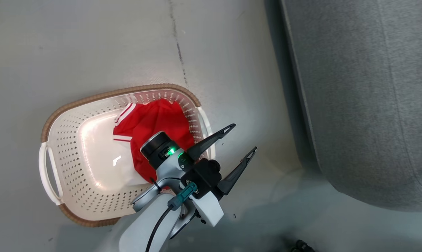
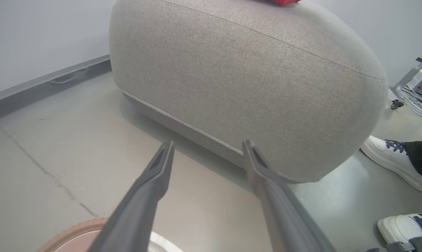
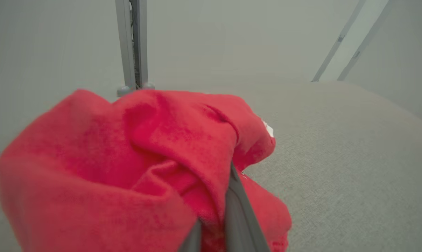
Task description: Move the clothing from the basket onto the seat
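Centrally, the left gripper [image 1: 244, 137] gapes beside the white perforated plastic basket [image 1: 68, 147]; the right gripper's [image 3: 222, 213] fingers clamp bright red cotton clothing [image 3: 109, 157].

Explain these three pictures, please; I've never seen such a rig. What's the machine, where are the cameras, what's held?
A two-armed wheeled robot. Its head camera looks down: on the floor a white basket holds a red striped garment, the grey seat stands beside it, and the left gripper hovers open, empty. The left wrist camera looks along those fingers at the seat's side, with a person's shoes nearby. The right wrist camera shows the right gripper shut on another red garment over the seat.
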Robot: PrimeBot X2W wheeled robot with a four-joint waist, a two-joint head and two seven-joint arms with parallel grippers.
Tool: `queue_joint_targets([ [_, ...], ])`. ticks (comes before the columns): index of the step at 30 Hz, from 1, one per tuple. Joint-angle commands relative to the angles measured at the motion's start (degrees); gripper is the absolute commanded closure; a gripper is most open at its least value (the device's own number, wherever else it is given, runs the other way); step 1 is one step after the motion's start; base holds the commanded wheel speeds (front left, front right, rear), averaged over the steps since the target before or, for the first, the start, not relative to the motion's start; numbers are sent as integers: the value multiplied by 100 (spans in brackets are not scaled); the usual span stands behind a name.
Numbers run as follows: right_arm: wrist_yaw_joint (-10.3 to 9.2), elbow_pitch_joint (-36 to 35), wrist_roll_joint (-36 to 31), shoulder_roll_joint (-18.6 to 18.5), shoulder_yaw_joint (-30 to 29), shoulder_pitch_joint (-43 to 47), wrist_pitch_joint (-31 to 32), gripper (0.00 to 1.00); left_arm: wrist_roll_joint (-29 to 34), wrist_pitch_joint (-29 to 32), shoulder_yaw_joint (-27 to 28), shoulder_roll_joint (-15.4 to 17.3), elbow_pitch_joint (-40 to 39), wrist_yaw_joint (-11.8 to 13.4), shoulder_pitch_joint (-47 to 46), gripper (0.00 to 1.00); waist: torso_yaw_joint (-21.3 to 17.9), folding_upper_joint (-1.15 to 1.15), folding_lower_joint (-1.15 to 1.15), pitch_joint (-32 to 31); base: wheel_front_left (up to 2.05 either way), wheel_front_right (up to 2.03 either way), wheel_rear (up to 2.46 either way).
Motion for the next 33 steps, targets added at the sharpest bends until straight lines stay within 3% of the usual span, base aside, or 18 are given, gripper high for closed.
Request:
queue_joint_targets([
  [1, 1, 214, -47, -105, 20, -130, -28, 100, 53, 0, -13, 51, -31, -23, -94, 0, 68, 0, 0, 73, 0, 0, 0],
  [11, 1, 811, -162, -17, -9, -402, -28, 100, 126, 0, -75, 29, -4, 4, -134, 0, 102, 0, 0, 115, 0, 0, 0],
  [12, 1, 798, -142, -15, -44, -419, -27, 69, 125, 0, -94, 33, 0, 2, -142, 0, 95, 0, 0, 94, 0, 0, 0],
  [13, 1, 798, -142, -15, -44, -419, -27, 69, 125, 0, -94, 33, 0, 2, -142, 0, 95, 0, 0, 94, 0, 0, 0],
  [14, 1, 769, -119, -10, -91, -426, -27, 18, 128, 0, -103, 33, 5, 1, -142, 0, 84, 0, 0, 69, 0, 0, 0],
  [15, 1, 757, -116, 4, -119, -413, -28, 0, 116, 0, -100, 26, 4, 2, -137, 0, 73, 0, 0, 44, 0, 0, 0],
  [20, 1, 692, -223, -7, -33, -223, -28, 0, 61, 0, -139, -17, 31, 1, -53, 0, 36, 0, 0, -173, 0, 0, 0],
  [33, 1, 702, -329, -310, 357, 502, -28, 0, -156, 0, -222, -171, -58, 25, 510, 0, 43, 0, 0, -1485, 0, 0, 0],
])
